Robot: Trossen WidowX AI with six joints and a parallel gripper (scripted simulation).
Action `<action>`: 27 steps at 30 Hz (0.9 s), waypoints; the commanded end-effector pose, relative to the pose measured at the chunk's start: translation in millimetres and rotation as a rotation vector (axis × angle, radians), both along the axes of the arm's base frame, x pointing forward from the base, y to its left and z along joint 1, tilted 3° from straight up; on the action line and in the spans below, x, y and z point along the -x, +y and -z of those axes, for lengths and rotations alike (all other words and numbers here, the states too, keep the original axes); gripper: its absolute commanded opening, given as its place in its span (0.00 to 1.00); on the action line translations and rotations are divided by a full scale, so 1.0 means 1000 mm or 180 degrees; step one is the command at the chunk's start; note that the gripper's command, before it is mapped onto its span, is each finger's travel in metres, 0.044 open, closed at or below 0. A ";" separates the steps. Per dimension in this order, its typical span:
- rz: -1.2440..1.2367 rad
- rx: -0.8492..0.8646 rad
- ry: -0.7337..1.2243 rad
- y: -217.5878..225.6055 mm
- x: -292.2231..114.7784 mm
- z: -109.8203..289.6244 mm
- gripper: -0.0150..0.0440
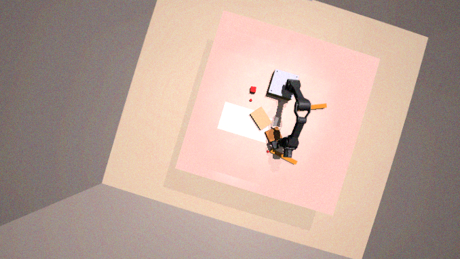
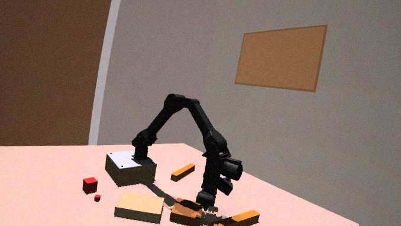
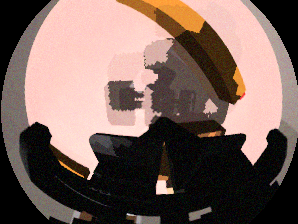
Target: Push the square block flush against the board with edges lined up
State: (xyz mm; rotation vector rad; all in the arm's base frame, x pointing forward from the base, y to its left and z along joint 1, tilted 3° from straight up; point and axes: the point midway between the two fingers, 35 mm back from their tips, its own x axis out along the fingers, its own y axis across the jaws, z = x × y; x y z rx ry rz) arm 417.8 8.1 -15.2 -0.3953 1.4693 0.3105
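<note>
Nearest the exterior camera, the pincer (image 2: 207, 207) is down at table (image 2: 44, 177) level, fingers fully closed with nothing between them, so it's working as a poking stick. It sits between the square block and an orange bar. From the top view, the square block (image 1: 271, 134) lies at about 12 o'clock from the pincer, partly under the wrist. The board (image 1: 288, 158), a tan slab, lies at about 11 o'clock, beyond the block, its long axis running roughly 11 to 5. The block is turned at an angle to the board, so no full side looks flush to me. A small gap still shows between them.

My read is that the next shove needs to swing the block round so that one face squares up with the board's long side. Then the pincer has to get clear.

Further back are two red cubes (image 2: 90, 184), the arm's base (image 2: 127, 167) and a second orange bar (image 2: 183, 172), all well apart from the action.
</note>
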 end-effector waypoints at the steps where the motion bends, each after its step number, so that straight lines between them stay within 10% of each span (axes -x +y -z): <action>1: 0.0008 0.0015 0.0099 -0.007 0.013 0.008 0.25; 27: 0.0008 0.0011 0.0091 0.007 -0.020 0.006 0.25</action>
